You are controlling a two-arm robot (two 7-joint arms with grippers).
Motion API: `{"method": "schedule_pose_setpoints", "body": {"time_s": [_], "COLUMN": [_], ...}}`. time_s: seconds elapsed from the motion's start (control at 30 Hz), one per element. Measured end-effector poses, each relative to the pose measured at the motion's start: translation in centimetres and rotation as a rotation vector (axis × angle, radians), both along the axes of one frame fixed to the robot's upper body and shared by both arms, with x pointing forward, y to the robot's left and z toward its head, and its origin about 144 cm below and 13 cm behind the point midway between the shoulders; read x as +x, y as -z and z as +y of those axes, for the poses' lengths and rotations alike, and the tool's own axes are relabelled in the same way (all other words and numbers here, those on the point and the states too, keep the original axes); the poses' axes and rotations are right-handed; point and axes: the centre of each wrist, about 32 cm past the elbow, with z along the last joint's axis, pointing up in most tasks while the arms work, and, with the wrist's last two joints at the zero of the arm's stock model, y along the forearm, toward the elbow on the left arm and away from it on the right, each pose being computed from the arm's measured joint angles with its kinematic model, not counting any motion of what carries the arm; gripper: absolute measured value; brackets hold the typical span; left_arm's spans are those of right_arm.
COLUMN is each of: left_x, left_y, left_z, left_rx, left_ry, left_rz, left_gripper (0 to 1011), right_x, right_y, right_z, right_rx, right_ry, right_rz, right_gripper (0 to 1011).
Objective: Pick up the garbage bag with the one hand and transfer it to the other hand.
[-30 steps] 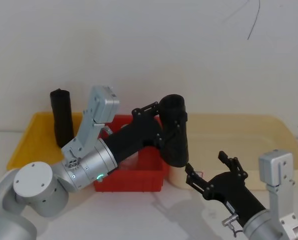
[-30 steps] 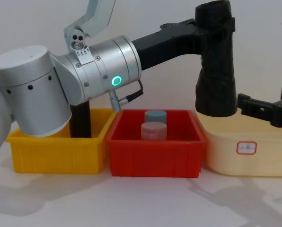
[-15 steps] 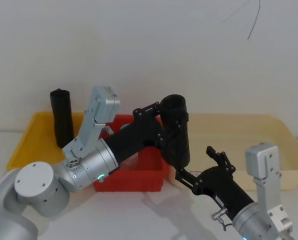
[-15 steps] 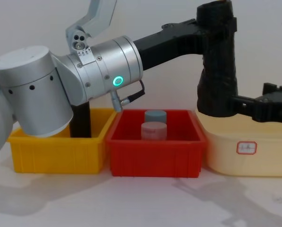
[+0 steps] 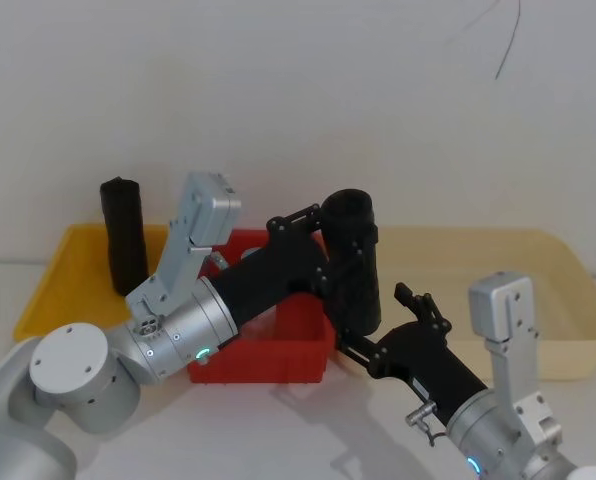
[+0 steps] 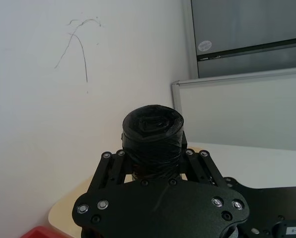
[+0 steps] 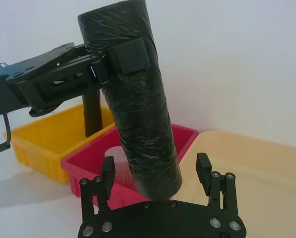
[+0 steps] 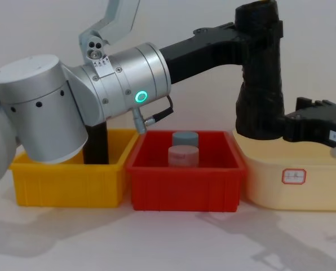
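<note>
At the left of the chest view, a yellow plastic tray (image 8: 66, 189) holds a tall, slim, smooth black cylinder (image 5: 124, 245) standing upright. From that side the left gripper (image 8: 257, 35), black and two-fingered with a green ring light on its silver wrist, reaches to the upper right of the frame. It is clamped on the upper part of the garbage bag (image 8: 261, 96), a thick black roll of wrinkled plastic. The roll hangs upright in the air, above where the red plastic bin (image 8: 185, 189) at centre meets the cream tray (image 8: 303, 192) at right. Two round lidded jars (image 8: 183, 155) sit in the bin. The right gripper (image 7: 155, 171) (the one with the blue light) enters from the lower right. Its fingers (image 7: 108, 171) are spread, one on each side of the roll's lower end and seemingly just clear of it.

The roll is probably light and fairly firm, though its film skin looks slick and may give under pressure. The best hold is likely the bare lower body, a little above the bottom edge.

Count: one garbage bag, one slim cylinder, two jars, three open containers, two grippers.
</note>
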Motion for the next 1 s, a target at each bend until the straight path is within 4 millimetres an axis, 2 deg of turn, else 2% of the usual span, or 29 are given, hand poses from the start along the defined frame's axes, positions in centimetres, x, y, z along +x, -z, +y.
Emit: {"method": "schedule_pose_setpoints", "body": {"time_s": [0.5, 0.8, 1.0], "left_x": [0.0, 0.0, 0.0], "left_y": [0.0, 0.0, 0.0], "left_z": [0.0, 0.0, 0.0], "left_rx": [0.000, 0.000, 0.000], "left_ry": [0.000, 0.000, 0.000], "left_rz": [0.000, 0.000, 0.000], "left_gripper": [451, 451, 451], "right_x": [1.4, 2.6, 3.3], "right_y": [0.2, -0.4, -0.8], "right_z": [0.9, 1.6, 1.9], "right_rx": [0.004, -0.002, -0.006], "right_ry": [-0.030, -0.033, -0.031], "right_rz": [0.011, 0.028, 0.032], "right_gripper": [1001, 1001, 891]}}
